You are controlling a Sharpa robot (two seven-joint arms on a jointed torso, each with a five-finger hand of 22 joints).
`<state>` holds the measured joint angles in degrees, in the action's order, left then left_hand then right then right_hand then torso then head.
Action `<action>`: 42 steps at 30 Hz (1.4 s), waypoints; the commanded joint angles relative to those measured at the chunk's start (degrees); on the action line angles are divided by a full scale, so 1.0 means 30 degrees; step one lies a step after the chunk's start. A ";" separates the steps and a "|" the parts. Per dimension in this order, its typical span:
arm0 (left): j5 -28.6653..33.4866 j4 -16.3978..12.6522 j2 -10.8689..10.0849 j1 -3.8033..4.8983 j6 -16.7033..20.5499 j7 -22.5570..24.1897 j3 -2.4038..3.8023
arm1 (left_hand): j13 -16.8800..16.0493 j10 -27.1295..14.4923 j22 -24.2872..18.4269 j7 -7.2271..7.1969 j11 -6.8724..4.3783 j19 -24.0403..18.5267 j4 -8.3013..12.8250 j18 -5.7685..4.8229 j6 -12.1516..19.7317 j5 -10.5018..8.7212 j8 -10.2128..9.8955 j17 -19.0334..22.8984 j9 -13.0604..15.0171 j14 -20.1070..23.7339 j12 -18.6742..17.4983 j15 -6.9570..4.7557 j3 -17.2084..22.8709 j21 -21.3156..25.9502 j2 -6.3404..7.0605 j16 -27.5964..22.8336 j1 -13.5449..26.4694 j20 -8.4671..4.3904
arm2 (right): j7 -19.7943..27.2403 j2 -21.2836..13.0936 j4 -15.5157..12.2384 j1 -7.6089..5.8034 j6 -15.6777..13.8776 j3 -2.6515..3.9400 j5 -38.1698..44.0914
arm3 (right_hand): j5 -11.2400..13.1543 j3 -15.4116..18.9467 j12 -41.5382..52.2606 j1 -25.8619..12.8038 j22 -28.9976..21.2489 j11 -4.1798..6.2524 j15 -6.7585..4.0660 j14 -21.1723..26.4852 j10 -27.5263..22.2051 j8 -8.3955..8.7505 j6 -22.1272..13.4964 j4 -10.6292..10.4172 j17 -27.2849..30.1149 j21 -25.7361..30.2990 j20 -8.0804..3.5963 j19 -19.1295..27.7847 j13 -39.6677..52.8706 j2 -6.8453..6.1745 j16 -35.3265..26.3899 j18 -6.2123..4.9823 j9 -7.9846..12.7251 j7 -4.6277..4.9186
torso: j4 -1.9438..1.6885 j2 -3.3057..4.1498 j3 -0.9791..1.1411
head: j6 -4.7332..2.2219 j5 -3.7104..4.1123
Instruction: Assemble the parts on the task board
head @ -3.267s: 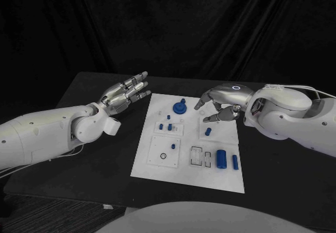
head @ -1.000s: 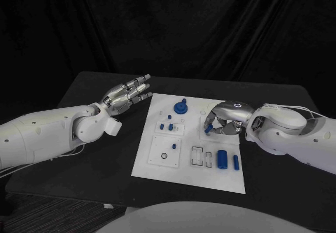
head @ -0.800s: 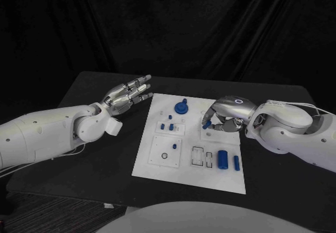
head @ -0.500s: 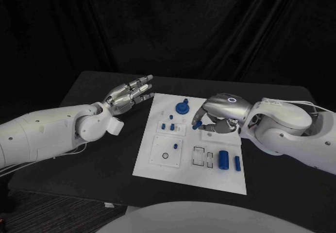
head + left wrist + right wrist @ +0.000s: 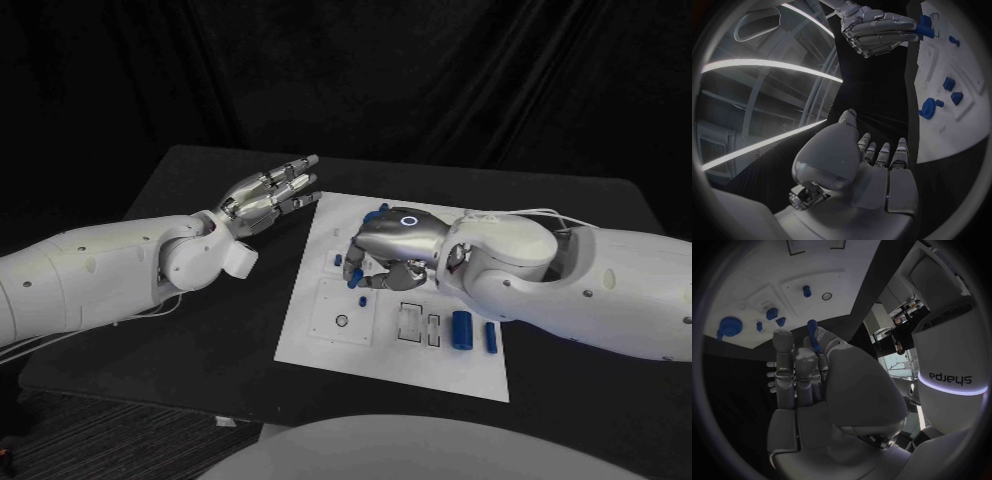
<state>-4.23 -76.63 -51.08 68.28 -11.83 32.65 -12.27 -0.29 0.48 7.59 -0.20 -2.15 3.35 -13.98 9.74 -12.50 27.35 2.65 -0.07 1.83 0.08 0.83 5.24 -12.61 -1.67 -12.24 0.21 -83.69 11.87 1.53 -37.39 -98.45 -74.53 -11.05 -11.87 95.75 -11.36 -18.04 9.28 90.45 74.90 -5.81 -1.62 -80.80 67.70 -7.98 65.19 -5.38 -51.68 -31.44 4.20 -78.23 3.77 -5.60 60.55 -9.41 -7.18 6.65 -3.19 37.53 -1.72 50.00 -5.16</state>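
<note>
My right hand (image 5: 387, 252), fingers pinching a blue peg (image 5: 812, 335), has carried it leftward across the task board (image 5: 378, 352), toward the left sockets. Left hand (image 5: 268, 196): open, empty, unmoved.

Both arms are smooth white shells with bulging rounded joints. Each ends in a silver metal hand — left hand (image 5: 265, 195), right hand (image 5: 387, 250) — with segmented fingers and a domed back. A small glowing ring (image 5: 410, 221) sits on the right hand's back. A thin pale cable (image 5: 541, 212) loops at the right wrist.
</note>
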 commanded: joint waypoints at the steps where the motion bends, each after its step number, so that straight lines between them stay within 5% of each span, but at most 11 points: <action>1: 0.0082 -0.0004 0.0053 -0.0025 -0.0244 0.0181 0.0017 | -0.0026 0.0004 -0.0009 0.0033 0.0121 -0.0022 0.0113 0.0181 -0.0049 0.0103 0.0096 0.0024 0.0025 -0.0027 0.0051 0.0168 0.0026 -0.0107 -0.0048 -0.0069 -0.0170 0.0098 | -0.0103 0.0493 0.0443 0.0354 0.0655 0.0005 0.0293 | -0.0001 -0.0126 -0.0122 -0.0095 0.1298 0.0957 -0.0030 -0.0149 0.1089 0.0091 -0.0084 0.0017 -0.0013 0.0073 -0.0057 -0.0048 -0.0025 -0.0027 -0.0106 0.0305 0.0030 0.0030 | -0.0048 -0.0020 -0.0015 | 0.0000 -0.0051; 14: 0.0082 0.0215 0.0330 -0.0056 -0.0417 0.0131 0.0017 | -0.0021 -0.0004 -0.0053 0.0109 0.0130 -0.0037 0.0123 0.0178 -0.0109 0.0120 0.0122 0.0024 0.0034 -0.0027 0.0038 0.0175 0.0047 -0.0095 -0.0096 -0.0069 -0.0174 0.0098 | 0.0067 0.1871 0.1737 0.1491 0.0845 0.0007 0.0588 | -0.0074 -0.0188 -0.0219 -0.0096 0.1302 0.0937 -0.0020 -0.0172 0.1107 0.0173 -0.0145 0.0064 -0.0036 0.0040 -0.0057 -0.0050 -0.0023 -0.0074 -0.0117 0.0310 0.0060 0.0056 | -0.0032 0.0025 -0.0020 | 0.0000 -0.0125; 20: 0.0082 0.0239 0.0329 -0.0069 -0.0450 0.0101 0.0017 | -0.0019 -0.0008 -0.0076 0.0166 0.0154 -0.0047 0.0128 0.0174 -0.0127 0.0117 0.0132 0.0024 0.0036 -0.0027 0.0035 0.0179 0.0057 -0.0087 -0.0123 -0.0069 -0.0172 0.0098 | 0.0092 0.1968 0.1902 0.1705 0.0789 0.0007 0.0808 | -0.0107 -0.0214 -0.0266 -0.0105 0.1293 0.0924 -0.0012 -0.0171 0.1105 0.0210 -0.0174 0.0079 -0.0020 0.0089 -0.0054 -0.0035 -0.0024 -0.0093 -0.0143 0.0305 0.0074 0.0069 | 0.0009 0.0046 -0.0053 | 0.0000 -0.0219; 30: 0.0081 0.0309 0.0353 -0.0095 -0.0504 0.0052 0.0017 | -0.0018 -0.0011 -0.0082 0.0227 0.0190 -0.0050 0.0133 0.0171 -0.0232 0.0112 0.0168 0.0024 0.0052 -0.0027 0.0031 0.0185 0.0058 -0.0085 -0.0135 -0.0069 -0.0166 0.0098 | 0.0051 0.1875 0.1853 0.1839 0.0863 0.0007 0.1145 | -0.0140 -0.0233 -0.0303 -0.0118 0.1276 0.0916 -0.0004 -0.0148 0.1113 0.0241 -0.0194 0.0091 0.0076 0.0173 -0.0051 -0.0011 -0.0023 -0.0117 -0.0232 0.0294 0.0085 0.0078 | 0.0010 0.0011 0.0020 | 0.0000 -0.0221; 42: 0.0080 0.0407 0.0393 -0.0138 -0.0554 0.0013 0.0017 | -0.0017 -0.0014 -0.0098 0.0267 0.0217 -0.0055 0.0136 0.0169 -0.0283 0.0107 0.0189 0.0024 0.0060 -0.0027 0.0029 0.0189 0.0057 -0.0080 -0.0142 -0.0069 -0.0159 0.0099 | -0.0068 0.1660 0.1546 0.2050 0.1024 0.0005 0.1181 | -0.0171 -0.0255 -0.0335 -0.0115 0.1275 0.0910 0.0000 -0.0142 0.1116 0.0264 -0.0207 0.0111 0.0077 0.0177 -0.0049 -0.0001 -0.0022 -0.0135 -0.0246 0.0294 0.0093 0.0084 | 0.0046 0.0004 0.0005 | 0.0000 -0.0265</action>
<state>-4.23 -75.39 -50.01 67.96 -12.65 32.15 -12.27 -0.29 0.43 7.34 0.52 -1.80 3.34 -13.82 9.75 -13.22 27.35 2.88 -0.06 1.92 -0.13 0.83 5.44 -12.45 -1.67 -12.46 0.21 -83.91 11.87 1.76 -32.33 -93.56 -68.58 -8.52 -11.88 98.67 -11.49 -18.33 8.21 89.93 74.93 -5.62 -1.58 -80.84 68.30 -7.36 64.97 -5.05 -51.49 -31.06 4.21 -78.22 3.65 -6.14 60.06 -9.41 -6.94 6.85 -3.09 37.54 -1.69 50.00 -5.90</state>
